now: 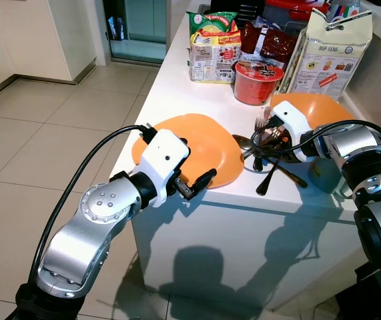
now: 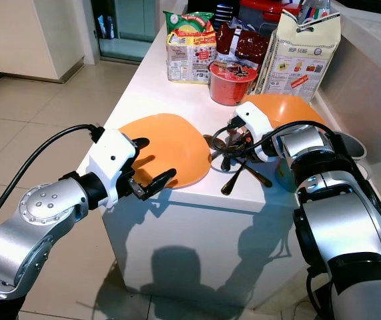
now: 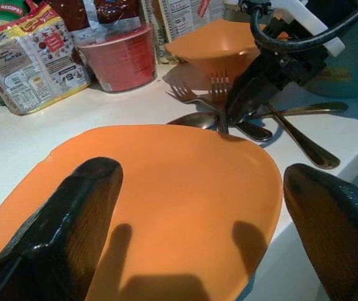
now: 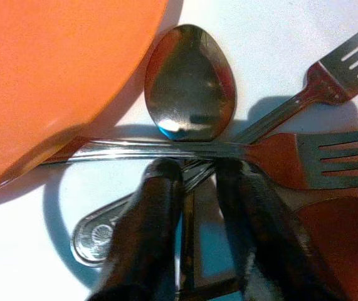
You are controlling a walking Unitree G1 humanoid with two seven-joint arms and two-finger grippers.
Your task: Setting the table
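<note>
Counted on the white counter [image 1: 177,87]: one orange plate between the left gripper's spread fingers and one [image 1: 310,110] orange bowl beyond the right gripper; two forks [image 4: 304,157] [image 4: 335,69] and two visible spoon bowls [image 4: 190,84] at the right gripper's fingertips; one red cup [image 1: 258,81].

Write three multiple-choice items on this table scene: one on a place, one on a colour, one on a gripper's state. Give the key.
1. Where is the right gripper?
A. over the cutlery
B. over the red cup
C. at the floor

2. What colour is the plate?
A. white
B. orange
C. blue

3. How do the left gripper fingers stand?
A. spread apart
B. clamped on the plate
C. clamped on a fork

Key: A, its fingers sit among the fork and spoon; B, its whole surface is orange; A, a wide gap shows between them.
</note>
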